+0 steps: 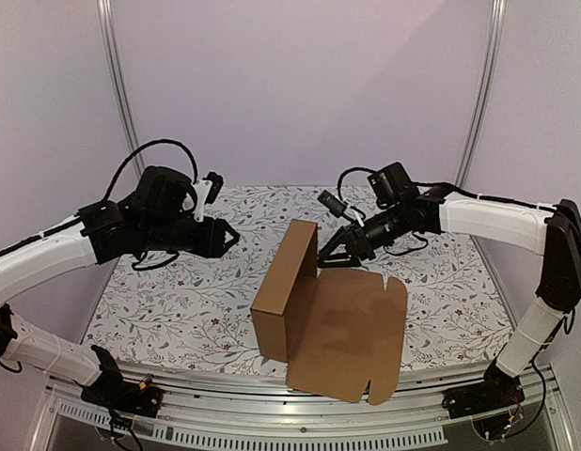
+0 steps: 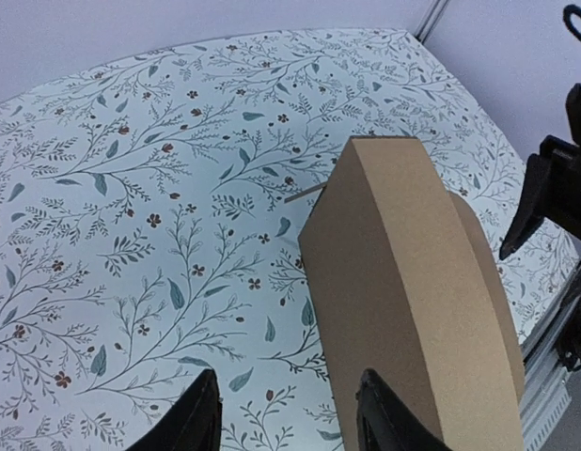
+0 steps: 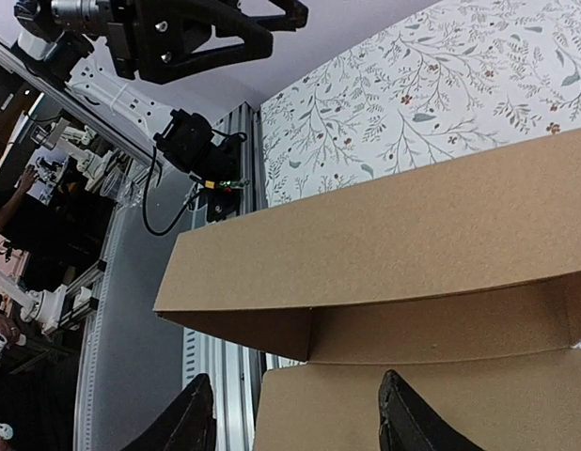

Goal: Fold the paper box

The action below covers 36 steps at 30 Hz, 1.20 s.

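Observation:
The paper box [image 1: 352,324] is brown cardboard, partly folded, in the middle of the table. Its left part stands up as a tall hollow wall [image 1: 283,282], and a flat panel with tabs lies to the right, reaching past the table's front edge. My left gripper [image 1: 231,235] hovers open to the left of the wall, apart from it. In the left wrist view the left gripper [image 2: 289,413] holds nothing, and the box [image 2: 413,291] rises ahead on the right. My right gripper [image 1: 326,257] is open just to the right of the wall's back end. The right gripper [image 3: 295,418] faces the box [image 3: 413,244] with nothing between its fingers.
A floral tablecloth [image 1: 178,301] covers the table. A metal rail [image 1: 272,427] runs along the near edge, where both arm bases sit. Two upright frame posts [image 1: 117,85] [image 1: 483,85] stand at the back against pale walls. The left arm [image 3: 178,38] shows in the right wrist view.

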Motion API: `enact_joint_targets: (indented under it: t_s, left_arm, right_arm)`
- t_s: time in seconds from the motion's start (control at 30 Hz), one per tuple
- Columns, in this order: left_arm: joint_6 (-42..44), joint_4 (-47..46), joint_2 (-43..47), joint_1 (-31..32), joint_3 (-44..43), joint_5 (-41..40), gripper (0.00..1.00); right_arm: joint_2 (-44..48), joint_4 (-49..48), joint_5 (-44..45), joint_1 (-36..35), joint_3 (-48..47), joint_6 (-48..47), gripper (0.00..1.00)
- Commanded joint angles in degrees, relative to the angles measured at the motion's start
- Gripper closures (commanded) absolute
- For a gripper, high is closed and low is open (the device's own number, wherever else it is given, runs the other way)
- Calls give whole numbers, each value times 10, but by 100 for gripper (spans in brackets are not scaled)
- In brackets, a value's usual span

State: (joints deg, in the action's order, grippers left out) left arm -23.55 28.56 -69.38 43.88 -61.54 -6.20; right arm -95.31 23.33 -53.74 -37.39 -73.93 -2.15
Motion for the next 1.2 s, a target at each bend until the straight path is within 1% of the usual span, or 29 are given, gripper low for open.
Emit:
enact_joint_targets:
  t_s: [0.0, 0.1, 0.17, 0.3, 0.37, 0.43, 0.53, 0.73, 0.83, 0.93, 1.03, 1.17]
  left_arm:
    - [37, 10, -8, 66, -7, 18, 52]
    - [64, 10, -23, 120, -34, 45, 58]
    - [74, 4, -26, 141, -39, 56, 65]
    - [82, -50, -27, 170, -13, 144, 85]
    - [76, -83, -39, 179, 4, 175, 90]
    - [69, -99, -59, 183, 12, 177, 93]
    - [58, -109, -94, 184, 16, 158, 94]
    - [41, -89, -138, 182, 14, 135, 94]
    - [42, -90, -121, 182, 12, 134, 94]
    - [53, -96, -83, 182, 8, 106, 91]
    - [67, -110, -37, 182, 1, 73, 79]
    - [69, -141, 35, 182, 18, -4, 63]
  right_arm:
    - [-21, 70, -38, -9, -4, 11, 42]
    - [-6, 130, -27, 1, -2, -36, 43]
    - [11, 154, -17, 11, 7, -65, 43]
    - [52, 159, 16, 20, 37, -90, 43]
    - [65, 159, 25, 21, 48, -100, 42]
    - [69, 159, 29, 21, 54, -104, 42]
    - [61, 158, 25, 21, 54, -105, 42]
    - [45, 158, 19, 21, 47, -98, 42]
    - [49, 159, 20, 21, 44, -98, 42]
    - [52, 160, 24, 21, 42, -101, 42]
    - [55, 160, 41, 21, 40, -107, 42]
    - [61, 160, 95, 24, 43, -117, 42]
